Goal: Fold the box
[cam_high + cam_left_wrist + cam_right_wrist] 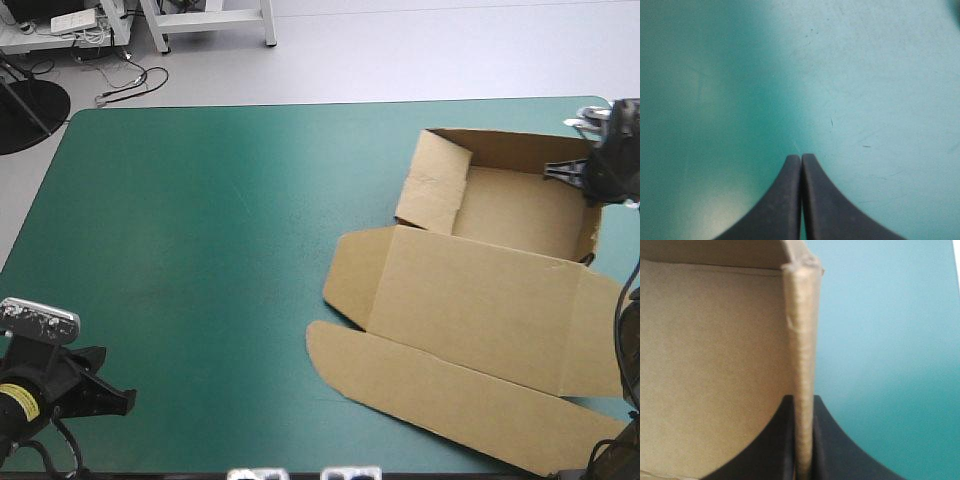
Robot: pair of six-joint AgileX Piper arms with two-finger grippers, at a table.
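Note:
The brown box [500,290] lies at the table's right side as an open tray with raised walls, its wide lid [480,310] spread flat toward the near edge. My right gripper [580,172] sits at the tray's right wall, shut on that folded wall [803,365], which stands upright between the black fingers [826,450]. The tray's inner floor [715,370] lies beside it. My left gripper [120,400] rests at the near left corner, far from the box, shut with nothing in it [801,159], only teal-green cover ahead.
The left wall flap [433,180] of the tray leans outward, half raised. A long front flap [430,390] of the lid reaches toward the near edge. Bare teal-green cover [200,230] spans the left and middle of the table.

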